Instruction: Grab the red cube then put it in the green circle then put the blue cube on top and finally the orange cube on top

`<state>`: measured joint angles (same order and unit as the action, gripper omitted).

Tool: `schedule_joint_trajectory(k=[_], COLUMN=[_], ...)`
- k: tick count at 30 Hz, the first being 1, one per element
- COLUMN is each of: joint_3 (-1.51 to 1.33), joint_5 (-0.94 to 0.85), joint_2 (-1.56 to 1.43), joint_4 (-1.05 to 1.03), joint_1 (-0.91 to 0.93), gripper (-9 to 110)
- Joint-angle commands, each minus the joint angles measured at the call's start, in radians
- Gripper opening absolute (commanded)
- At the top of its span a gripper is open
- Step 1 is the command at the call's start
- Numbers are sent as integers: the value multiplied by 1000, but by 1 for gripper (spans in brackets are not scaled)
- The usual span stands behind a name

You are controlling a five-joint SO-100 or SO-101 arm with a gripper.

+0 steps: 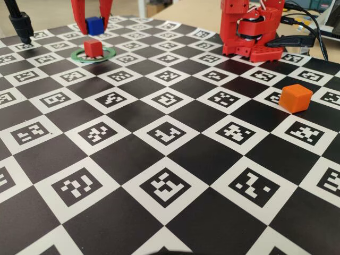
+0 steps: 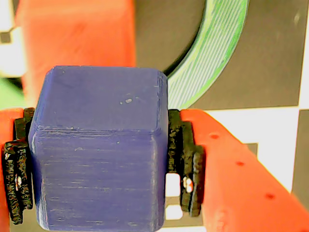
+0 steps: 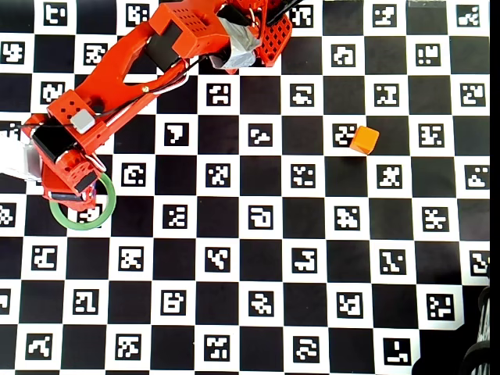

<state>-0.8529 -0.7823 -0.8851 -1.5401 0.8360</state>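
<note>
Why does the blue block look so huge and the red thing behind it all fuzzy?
In the wrist view the blue cube sits close to the lens, so it looks huge and sharp while the red cube behind blurs. The fixed view shows both small and clear.

— What's the blue cube point(image 2: 99, 150) like up close?
— Matt plastic, fine layer lines, a few pale specks on top.
— And the pincer point(image 2: 99, 174)?
— Smooth red plastic fingers with rough black pads point(image 2: 186, 164).
— The green circle point(image 2: 212, 53)?
— Ridged green plastic, at one o'clock from the cube.
— The tabletop point(image 1: 175, 159)?
— Printed checker sheet, faint sheen.
</note>
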Motion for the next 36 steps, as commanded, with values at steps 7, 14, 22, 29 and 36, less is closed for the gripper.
schedule_joint_trajectory(k=[7, 14, 22, 29, 36], joint_3=[20, 58, 78, 67, 43], joint_5=[18, 18, 14, 12, 8], joint_2=[-117, -117, -118, -118, -118], joint_4=[43, 40, 38, 67, 97], joint_1=[9, 11, 15, 20, 20], gripper=[8, 8, 8, 8, 8])
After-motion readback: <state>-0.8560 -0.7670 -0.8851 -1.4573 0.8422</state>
